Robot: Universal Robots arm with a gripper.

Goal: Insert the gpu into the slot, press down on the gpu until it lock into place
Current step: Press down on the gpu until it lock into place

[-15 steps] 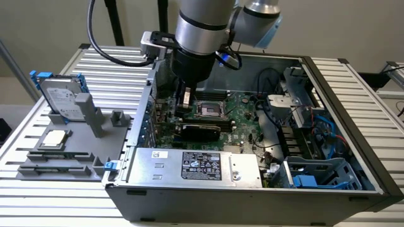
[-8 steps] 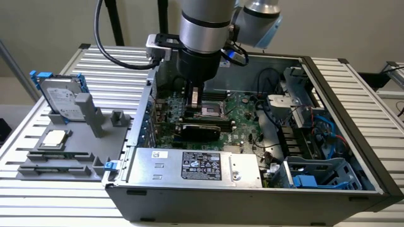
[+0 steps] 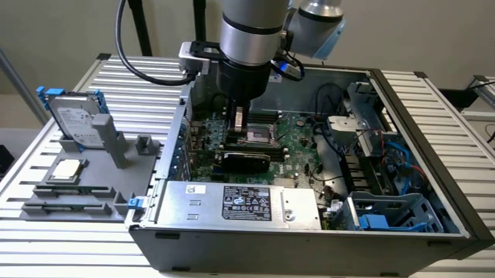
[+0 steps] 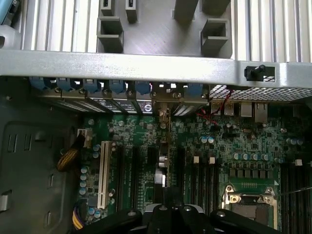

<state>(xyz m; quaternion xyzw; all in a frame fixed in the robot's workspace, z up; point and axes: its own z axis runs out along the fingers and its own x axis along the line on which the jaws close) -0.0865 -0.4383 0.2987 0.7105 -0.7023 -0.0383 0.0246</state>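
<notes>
The gpu [image 3: 243, 157] is a small black card standing on edge on the green motherboard [image 3: 298, 145] inside the open computer case. My gripper [image 3: 240, 134] hangs straight over the board, just above and slightly behind the card. In the wrist view the gpu [image 4: 163, 146] shows edge-on as a thin strip. It runs from the rear slot brackets [image 4: 146, 105] back under my gripper [image 4: 165, 214]. The slot beneath the card is hidden by it.
A silver labelled power-supply box [image 3: 240, 202] lies at the case's near side. Cables and a blue drive cage [image 3: 386, 214] fill the exterior view's right. The CPU socket [image 4: 251, 204] lies beside the gripper. A grey tray [image 3: 77, 174] with a hard drive and parts sits outside the case.
</notes>
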